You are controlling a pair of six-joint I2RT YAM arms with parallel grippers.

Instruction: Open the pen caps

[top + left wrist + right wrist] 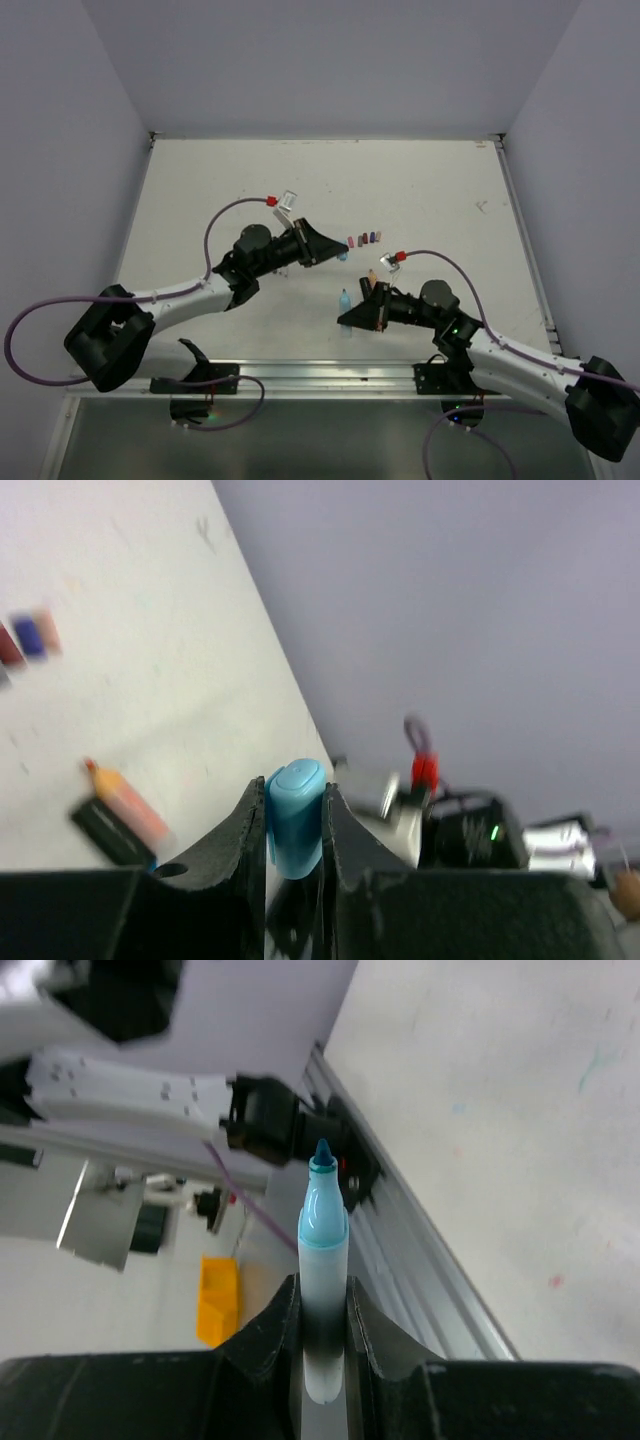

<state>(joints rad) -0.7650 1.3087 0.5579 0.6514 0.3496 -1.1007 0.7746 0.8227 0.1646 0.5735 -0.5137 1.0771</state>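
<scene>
Both sets of fingers are closed on a load. The left fingers [240, 850] pinch the blue cap [295, 815] with its end standing proud. The right fingers [275, 1330] clamp the pale blue marker body [323, 1260], its tip bare. We judge this cap already off. Cap and body hang apart above the counter [420, 180], nearer its near edge than its far edge. The small caps [364, 239] lie in a row about mid-counter, just beyond the left fingers.

We note these risks:
- The cap sits shallow in the grip and may slip out.
- Released from height, it may roll into the row.
- The bare tip may mark the counter if lowered carelessly.
- The arms work close together and may clash.
</scene>
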